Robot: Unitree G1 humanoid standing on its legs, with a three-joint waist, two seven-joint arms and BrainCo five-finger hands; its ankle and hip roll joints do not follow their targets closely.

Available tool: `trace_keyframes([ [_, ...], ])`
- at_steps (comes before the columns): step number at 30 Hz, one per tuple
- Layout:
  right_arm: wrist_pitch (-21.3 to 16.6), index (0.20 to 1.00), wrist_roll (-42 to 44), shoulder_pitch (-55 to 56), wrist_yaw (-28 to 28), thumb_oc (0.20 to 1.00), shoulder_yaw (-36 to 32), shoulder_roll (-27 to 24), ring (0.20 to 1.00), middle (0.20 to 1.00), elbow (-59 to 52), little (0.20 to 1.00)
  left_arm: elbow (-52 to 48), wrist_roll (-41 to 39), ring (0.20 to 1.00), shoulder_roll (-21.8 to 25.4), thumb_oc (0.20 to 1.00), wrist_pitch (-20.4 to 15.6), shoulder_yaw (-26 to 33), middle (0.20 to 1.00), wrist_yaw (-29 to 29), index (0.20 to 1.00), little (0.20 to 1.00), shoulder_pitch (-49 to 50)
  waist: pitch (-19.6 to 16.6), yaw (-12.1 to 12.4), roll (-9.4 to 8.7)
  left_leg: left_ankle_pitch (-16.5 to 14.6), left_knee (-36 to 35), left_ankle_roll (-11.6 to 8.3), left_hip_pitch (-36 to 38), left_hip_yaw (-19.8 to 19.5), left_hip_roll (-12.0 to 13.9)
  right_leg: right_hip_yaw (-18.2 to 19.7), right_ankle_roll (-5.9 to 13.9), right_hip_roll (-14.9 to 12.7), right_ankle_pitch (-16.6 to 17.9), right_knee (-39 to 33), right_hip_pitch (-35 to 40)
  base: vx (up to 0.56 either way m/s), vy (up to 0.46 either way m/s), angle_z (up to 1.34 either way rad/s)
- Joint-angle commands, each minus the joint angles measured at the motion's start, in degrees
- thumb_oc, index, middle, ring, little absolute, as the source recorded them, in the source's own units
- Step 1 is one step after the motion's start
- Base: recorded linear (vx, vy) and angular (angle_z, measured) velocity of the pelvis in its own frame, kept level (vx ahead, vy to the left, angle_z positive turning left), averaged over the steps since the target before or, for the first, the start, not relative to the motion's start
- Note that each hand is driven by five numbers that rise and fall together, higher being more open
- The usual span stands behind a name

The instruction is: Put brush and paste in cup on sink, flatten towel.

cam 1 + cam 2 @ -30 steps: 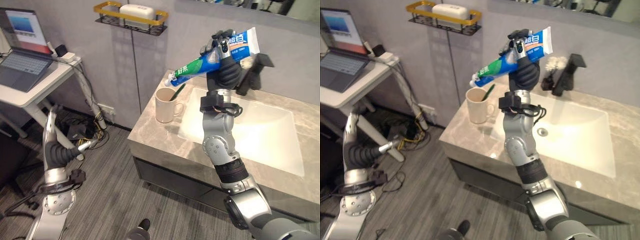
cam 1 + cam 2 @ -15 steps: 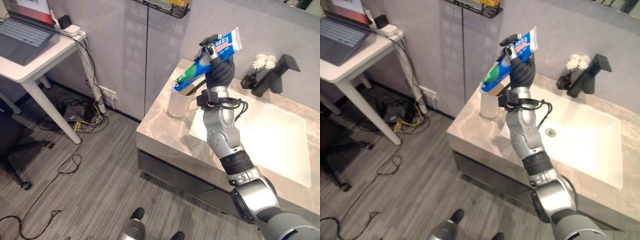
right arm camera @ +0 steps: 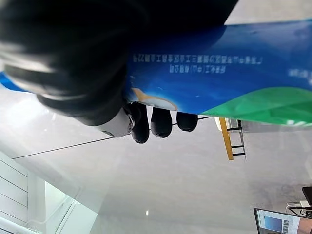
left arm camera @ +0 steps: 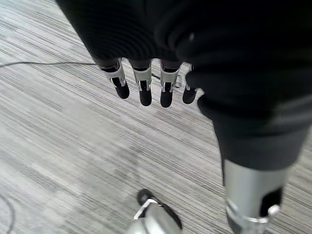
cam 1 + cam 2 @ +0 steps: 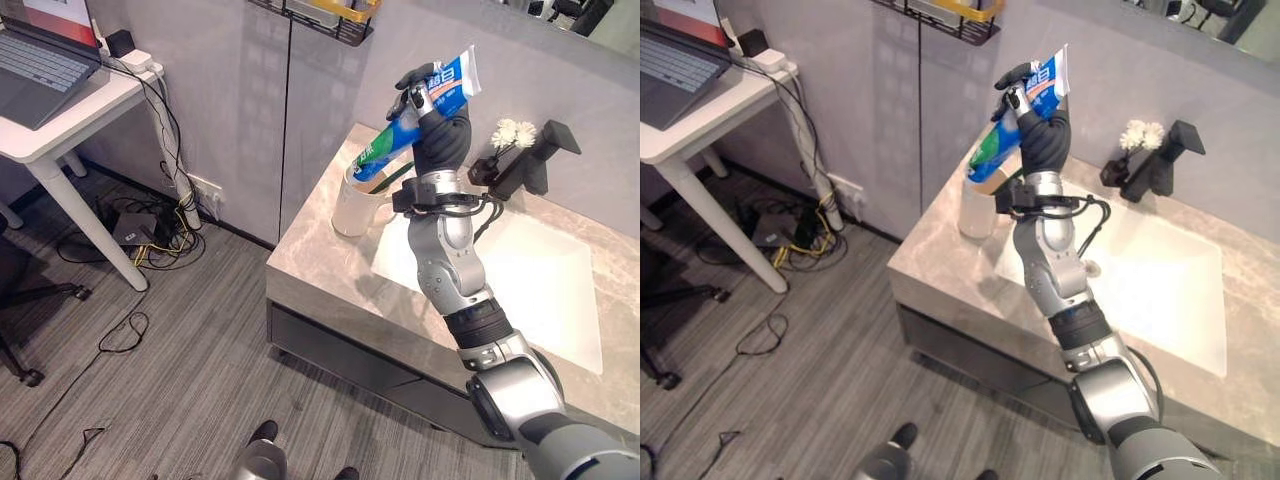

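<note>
Toothpaste tube (image 5: 420, 115) sits at upper centre of the left eye view, slanted, its cap end dipping toward the mouth of the cream cup (image 5: 352, 203) on the grey stone sink counter (image 5: 330, 275). The right hand (image 5: 440, 130) has its fingers clenched around the tube's upper half. Half a second ago the cap was just over the rim; now it looks slightly lower, so the paste seems about to go in. Whether the cap is inside the cup is hard to tell.

Right eye view: the same hand and tube stand at upper centre, covering part of the cup. A black faucet (image 5: 1162, 160) stands at upper right beside the white basin (image 5: 1160, 300). Brush and towel cannot be made out.

Left wrist view: the left hand (image 4: 146, 87) hangs over striped grey floor (image 4: 58, 136), fingers relaxed and straight, holding nothing.

Right wrist view: dark fingertips (image 3: 161, 122) wrap the blue-green tube, both ends cut off.
</note>
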Motion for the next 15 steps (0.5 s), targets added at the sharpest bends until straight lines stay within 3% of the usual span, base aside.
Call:
trace_keyframes([
  [1, -3.4, 0.200, -2.6, -3.3, -0.9, 0.200, -0.3, -2.8, 0.200, 0.200, -3.1, 0.200, 4.4, -0.3, 1.000, 2.1, 1.000, -1.0, -3.3, 1.000, 1.8, 1.000, 1.000, -0.1, -2.5, 1.0, 0.47, 3.0, -6.9, 2.13, 0.1, -2.9, 0.4, 0.5, 3.74, -3.0, -2.3, 0.1, 5.2, 0.00, 0.000, 0.00],
  [15, -1.7, 0.200, -12.6, -5.9, -5.3, 0.200, -1.0, -6.4, 0.200, 0.200, 0.5, 0.200, 1.3, 0.2, 1.000, 1.3, 1.000, -1.6, -6.7, 1.000, 0.0, 1.000, 1.000, 2.4, -1.5, 1.7, 0.69, 3.2, -6.9, 2.42, -0.8, -3.5, 0.5, 0.2, 3.89, -2.8, -2.2, 0.1, 4.5, 0.00, 0.000, 0.01],
])
